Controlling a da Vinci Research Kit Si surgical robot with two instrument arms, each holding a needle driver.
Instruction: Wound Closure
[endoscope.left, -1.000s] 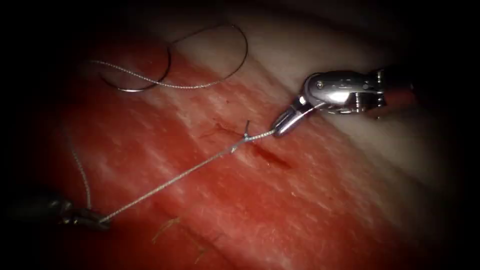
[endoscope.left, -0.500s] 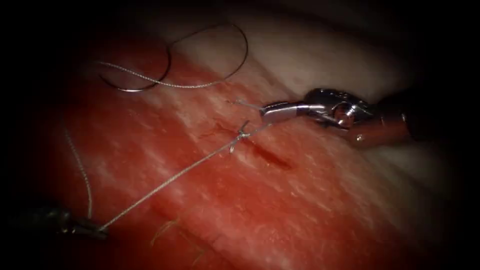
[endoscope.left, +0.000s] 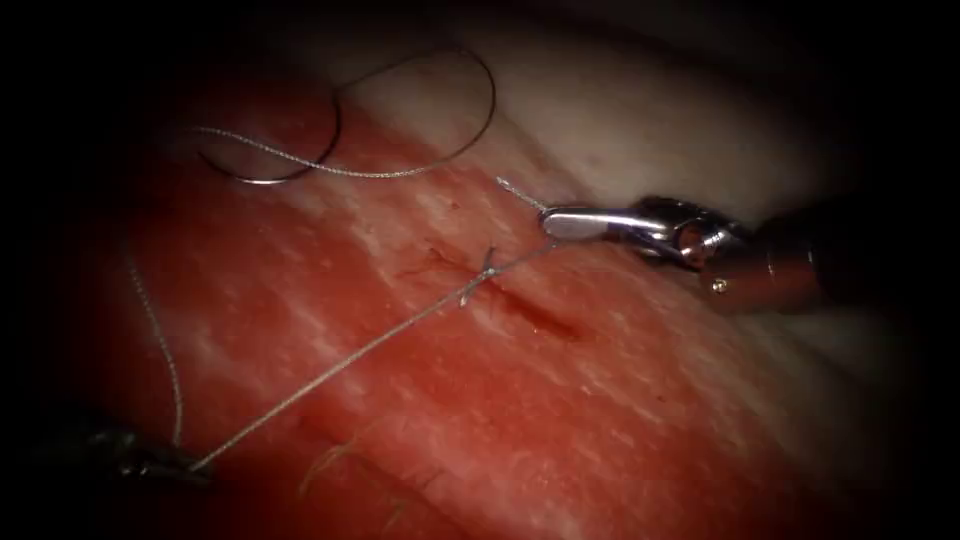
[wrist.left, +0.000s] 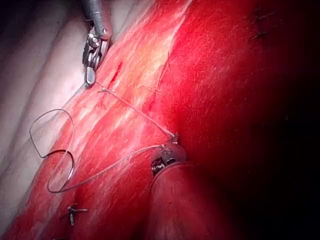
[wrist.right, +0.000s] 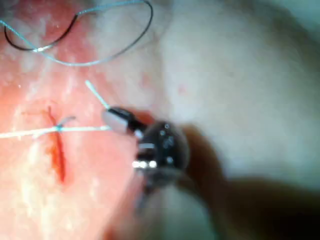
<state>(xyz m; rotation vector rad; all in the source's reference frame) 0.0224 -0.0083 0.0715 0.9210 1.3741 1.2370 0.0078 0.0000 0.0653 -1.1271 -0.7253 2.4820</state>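
Note:
On the tissue (endoscope.left: 560, 420) a knot (endoscope.left: 487, 268) sits over the short dark cut (endoscope.left: 535, 312). My right tool (endoscope.left: 560, 222) lies just right of the knot, jaws shut on the thread's short end, whose tail (endoscope.left: 512, 188) pokes out beyond the tips. From the knot the long thread (endoscope.left: 330, 370) runs tight down and left to my left tool (endoscope.left: 165, 465), shut on it. The curved needle (endoscope.left: 270, 175) lies free on the tissue at the upper left, in neither tool. The right wrist view shows the right tool (wrist.right: 116, 120), knot (wrist.right: 59, 128) and cut (wrist.right: 59, 155). The left wrist view shows the left tool (wrist.left: 172, 142) gripping thread.
A slack loop of thread (endoscope.left: 470, 110) curls over the pale fat (endoscope.left: 640, 110) behind the needle. Another strand (endoscope.left: 165, 350) rises from the left tool along the dark left side. Earlier stitches (wrist.left: 72, 212) with cut ends sit on the tissue in the left wrist view.
The right tool has turned and lifted up and to the right from the knot with the short end in its jaws. The left tool has drifted slightly down, keeping the long thread tight.

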